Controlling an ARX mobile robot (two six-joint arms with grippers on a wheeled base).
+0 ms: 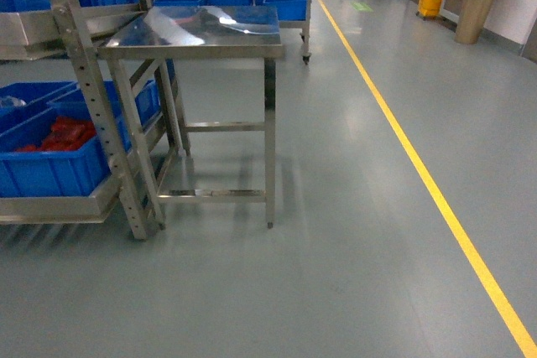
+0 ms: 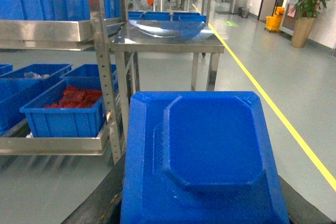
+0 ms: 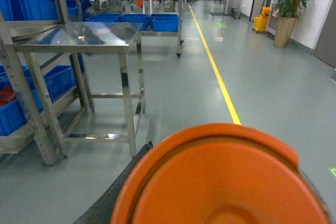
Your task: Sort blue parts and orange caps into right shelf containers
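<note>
Here, a blue part point(image 2: 210, 150) was seen close under the left wrist and an orange cap point(image 3: 220, 182) under the right. Each pincer most likely held its object. The crates point(image 1: 50, 165) on the shelf point(image 1: 92, 98) should be neared slowly.

i can read no writing, label, brand or number anywhere in my views. the blue part point(image 2: 205, 156) in front of my left wrist camera is plain moulded plastic, and the orange cap point(image 3: 220, 182) below my right one bears no mark. a green patch on the far floor point(image 1: 362, 6) is too small and blurred to make out.
</note>
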